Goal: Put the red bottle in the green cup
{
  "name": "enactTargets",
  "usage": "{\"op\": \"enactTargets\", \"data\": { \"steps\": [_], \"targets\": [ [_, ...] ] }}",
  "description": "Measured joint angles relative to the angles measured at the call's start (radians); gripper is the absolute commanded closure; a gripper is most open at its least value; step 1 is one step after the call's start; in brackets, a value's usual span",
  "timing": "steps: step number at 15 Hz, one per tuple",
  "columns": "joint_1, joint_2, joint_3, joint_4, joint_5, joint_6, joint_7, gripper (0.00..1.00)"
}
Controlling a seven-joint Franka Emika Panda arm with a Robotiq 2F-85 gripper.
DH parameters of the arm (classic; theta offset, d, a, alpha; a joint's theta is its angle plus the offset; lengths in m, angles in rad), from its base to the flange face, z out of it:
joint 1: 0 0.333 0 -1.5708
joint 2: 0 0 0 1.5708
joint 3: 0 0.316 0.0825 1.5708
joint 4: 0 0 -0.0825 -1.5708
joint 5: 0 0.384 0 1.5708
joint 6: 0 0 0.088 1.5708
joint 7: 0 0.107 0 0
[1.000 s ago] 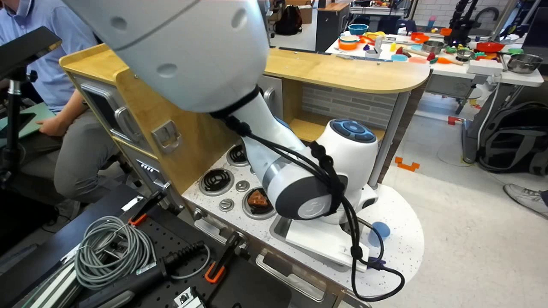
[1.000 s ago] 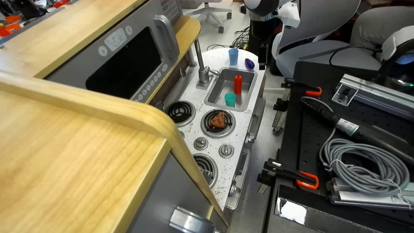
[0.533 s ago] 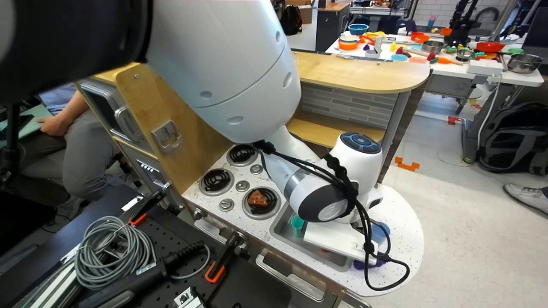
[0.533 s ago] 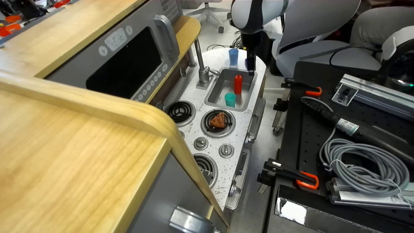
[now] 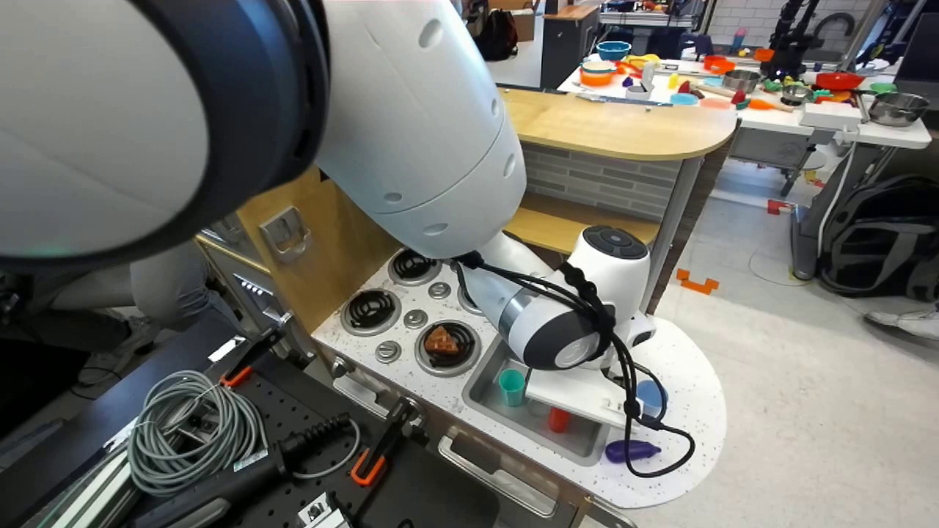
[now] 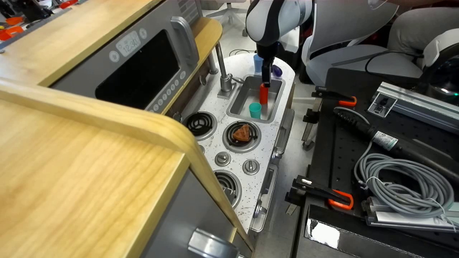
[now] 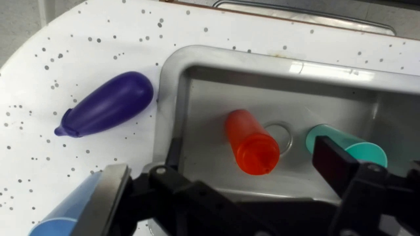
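Bottle [image 7: 251, 142], bright red throughout, with rounded shoulders and a small tip, stands upright in the grey sink [image 7: 210, 55]; next, rightward in the wrist view, comes the teal green cup [image 7: 347, 140], mouth up, near the bottle but apart from it. Fingers [image 7: 333, 164] of the gripper [image 7: 251, 155] are spread wide, the bottle showing between them with a gap on each side; the right-hand one hides part of the cup, and whether it touches there cannot be told

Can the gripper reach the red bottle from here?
Probably yes: in the wrist view the gripper is open and nothing covers the red bottle, though one finger overlaps the green cup.
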Motion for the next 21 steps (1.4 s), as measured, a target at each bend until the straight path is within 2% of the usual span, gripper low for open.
{"op": "enactTargets", "data": {
  "steps": [4, 5, 6, 8, 15, 21],
  "targets": [
    [0.011, 0.056, 0.002, 0.057, -0.029, 0.000, 0.040, 0.00],
    [0.014, 0.069, 0.002, 0.068, -0.038, 0.000, 0.051, 0.06],
    [0.017, 0.080, 0.003, 0.078, -0.042, 0.000, 0.057, 0.28],
    [0.022, 0.100, 0.004, 0.095, -0.056, 0.000, 0.073, 0.33],
    [0.031, 0.131, 0.004, 0.144, -0.091, 0.000, 0.114, 0.86],
    [0.032, 0.125, -0.018, 0.150, -0.097, -0.019, 0.173, 0.87]
  ]
}}
